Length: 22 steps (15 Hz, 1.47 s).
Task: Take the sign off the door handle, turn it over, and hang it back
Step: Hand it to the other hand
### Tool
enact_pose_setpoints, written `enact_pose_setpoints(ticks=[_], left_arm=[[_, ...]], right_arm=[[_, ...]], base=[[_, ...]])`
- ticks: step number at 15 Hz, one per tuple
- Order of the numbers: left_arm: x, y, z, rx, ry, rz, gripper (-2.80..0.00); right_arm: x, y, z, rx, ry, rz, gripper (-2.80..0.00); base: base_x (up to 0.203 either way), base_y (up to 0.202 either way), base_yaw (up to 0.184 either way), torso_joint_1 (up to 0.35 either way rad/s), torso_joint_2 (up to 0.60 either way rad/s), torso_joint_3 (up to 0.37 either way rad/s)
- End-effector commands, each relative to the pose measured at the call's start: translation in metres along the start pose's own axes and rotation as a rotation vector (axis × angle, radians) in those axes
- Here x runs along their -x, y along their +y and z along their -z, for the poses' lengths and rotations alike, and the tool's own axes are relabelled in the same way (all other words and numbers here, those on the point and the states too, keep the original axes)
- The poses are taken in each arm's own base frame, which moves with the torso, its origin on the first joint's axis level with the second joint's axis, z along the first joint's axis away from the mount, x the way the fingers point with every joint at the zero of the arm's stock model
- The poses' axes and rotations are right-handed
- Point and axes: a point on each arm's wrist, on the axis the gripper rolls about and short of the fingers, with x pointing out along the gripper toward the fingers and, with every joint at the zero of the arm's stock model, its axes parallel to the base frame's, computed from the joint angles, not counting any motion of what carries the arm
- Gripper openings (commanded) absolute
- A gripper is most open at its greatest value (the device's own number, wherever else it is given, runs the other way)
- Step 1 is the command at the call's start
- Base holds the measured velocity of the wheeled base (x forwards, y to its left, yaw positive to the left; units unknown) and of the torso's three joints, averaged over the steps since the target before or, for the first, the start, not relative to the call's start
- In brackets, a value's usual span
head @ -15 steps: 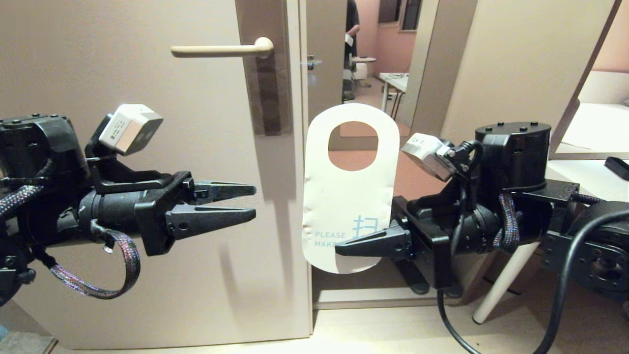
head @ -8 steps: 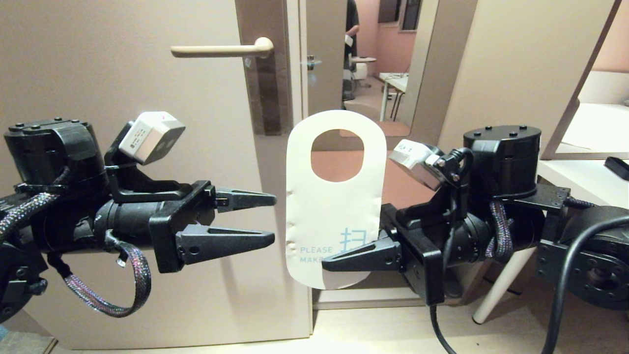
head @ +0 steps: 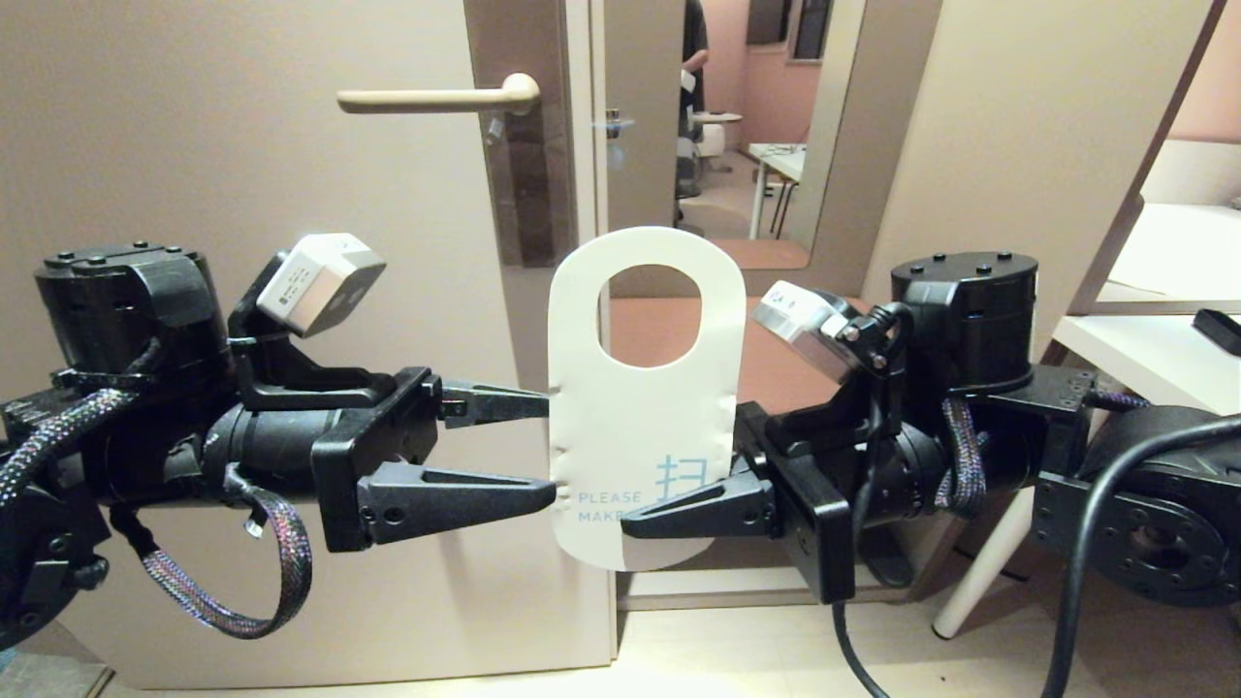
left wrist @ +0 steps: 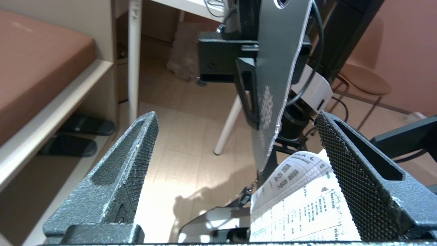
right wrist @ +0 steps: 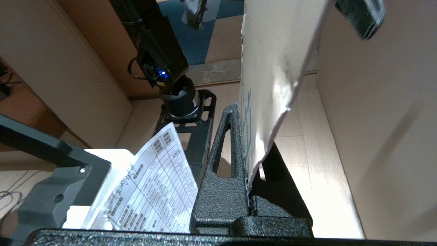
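While my right gripper (head: pixel 630 523) pinches the sign (head: pixel 640 427) upright, white face toward me, my left gripper (head: pixel 548 451) gapes wide around its edge.

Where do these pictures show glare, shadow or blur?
Head view: the door carries soft shadows of the left arm. Left wrist view: the sign looks dark because its other face is dark grey. Right wrist view: bright glare on the sign and floor; the left claw's fingertip is blurred.

A hotel-style bedroom: a beige door (head: pixel 242 339) with a lever handle (head: pixel 436 97), a cushioned bench with slippers (left wrist: pixel 68 145) beneath, pink walls (head: pixel 766 87) beyond.
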Motion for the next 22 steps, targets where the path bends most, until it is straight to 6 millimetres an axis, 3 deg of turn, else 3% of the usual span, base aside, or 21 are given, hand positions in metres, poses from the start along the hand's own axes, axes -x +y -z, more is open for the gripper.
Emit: enact_pose_setpoints(ticks=[1,8,22], left_arm=[[-0.003,0.002,0.001,0.005,0.005,0.013,0.00],[-0.006,0.003,0.002,0.090,0.010,0.012,0.00],[-0.017,0.014,0.005,0.012,-0.022,0.005,0.00]], right_arm=[[-0.002,-0.003,0.001,0.000,0.001,-0.005,-2.80],[-0.012,-0.010,0.004,0.047,-0.024,-0.009,-2.80],[-0.020,-0.005,0.004,-0.001,-0.017,-0.037,-2.80]], base=[[0.000,0.000,0.000,0.000,0.00,0.000],[0.000,0.000,0.000,0.000,0.00,0.000],[0.000,0.000,0.000,0.000,0.00,0.000]])
